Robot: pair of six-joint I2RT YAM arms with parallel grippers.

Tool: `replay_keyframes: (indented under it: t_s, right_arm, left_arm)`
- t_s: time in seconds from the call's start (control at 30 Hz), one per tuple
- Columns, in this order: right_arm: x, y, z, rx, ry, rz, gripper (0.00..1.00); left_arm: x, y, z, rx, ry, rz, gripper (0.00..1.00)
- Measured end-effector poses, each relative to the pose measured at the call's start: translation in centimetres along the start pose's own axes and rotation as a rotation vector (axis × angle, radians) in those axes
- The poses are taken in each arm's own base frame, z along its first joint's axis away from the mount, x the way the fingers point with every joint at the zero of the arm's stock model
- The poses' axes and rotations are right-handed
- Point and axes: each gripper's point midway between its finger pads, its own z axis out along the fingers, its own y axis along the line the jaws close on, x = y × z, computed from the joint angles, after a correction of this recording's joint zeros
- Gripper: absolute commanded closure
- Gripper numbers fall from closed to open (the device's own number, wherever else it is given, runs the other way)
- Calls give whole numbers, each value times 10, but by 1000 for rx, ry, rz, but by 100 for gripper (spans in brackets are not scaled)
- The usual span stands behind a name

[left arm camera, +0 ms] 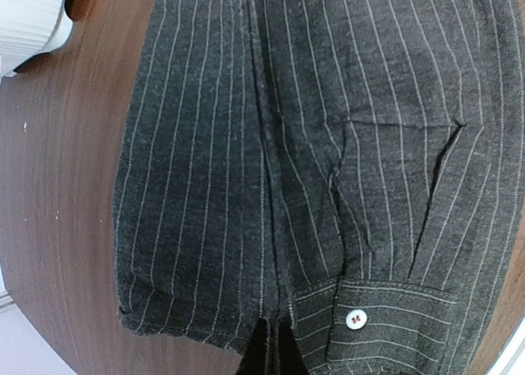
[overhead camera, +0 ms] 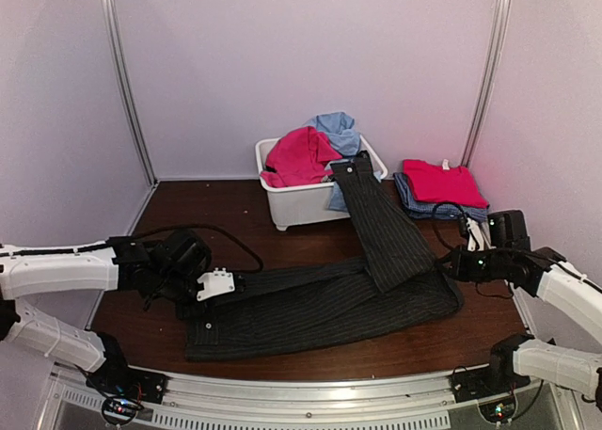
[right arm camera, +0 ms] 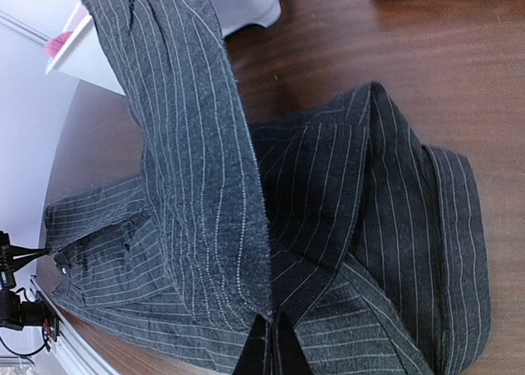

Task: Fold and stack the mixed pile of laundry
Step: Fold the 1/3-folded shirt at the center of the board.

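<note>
Pinstriped shirt spread flat across near worktop, 8 to 4 o'clock. Left tool at 8 o'clock, fingers pinched together on cuffed end. Right tool at 4 o'clock, clamped on folded end. One sleeve runs toward 12 o'clock, cuff draped over rim of white tub. Pink garment and light blue garment heaped in tub. At 2 o'clock, pink top folded on blue checked shirt.
</note>
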Motion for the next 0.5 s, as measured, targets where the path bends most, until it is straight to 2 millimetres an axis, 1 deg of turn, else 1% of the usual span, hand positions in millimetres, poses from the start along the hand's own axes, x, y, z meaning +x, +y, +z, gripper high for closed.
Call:
replay_keyframes:
  t_s: [0.03, 0.07, 0.1, 0.2, 0.3, 0.33, 0.37, 0.4, 0.43, 0.5]
  right_arm:
    - [8, -5, 2, 12, 21, 18, 100]
    - [13, -8, 4, 20, 35, 31, 100]
    - [16, -10, 4, 27, 42, 43, 100]
    - [16, -12, 5, 33, 42, 58, 100]
    - [17, -15, 13, 40, 58, 72, 100]
    - [18, -15, 15, 40, 65, 78, 100]
    - [19, -16, 18, 39, 73, 83, 100]
    - [19, -17, 20, 40, 79, 85, 100]
    - [21, -19, 23, 43, 85, 88, 100]
    - [25, -22, 27, 50, 100, 94, 100]
  left_arm:
    - [2, -1, 3, 2, 15, 4, 85]
    - [4, -2, 5, 8, 28, 7, 76]
    - [5, -3, 7, 14, 36, 14, 73]
    - [5, -7, 8, 38, 35, 17, 70]
    - [1, -6, 2, 36, 6, 12, 68]
    - [-1, -4, -1, 26, -6, 7, 64]
    - [-3, 0, -5, 5, -20, -3, 54]
    - [-6, 5, -9, -22, -34, -15, 47]
    - [-9, 11, -14, -55, -51, -32, 43]
    - [-16, 25, -22, -119, -79, -71, 41]
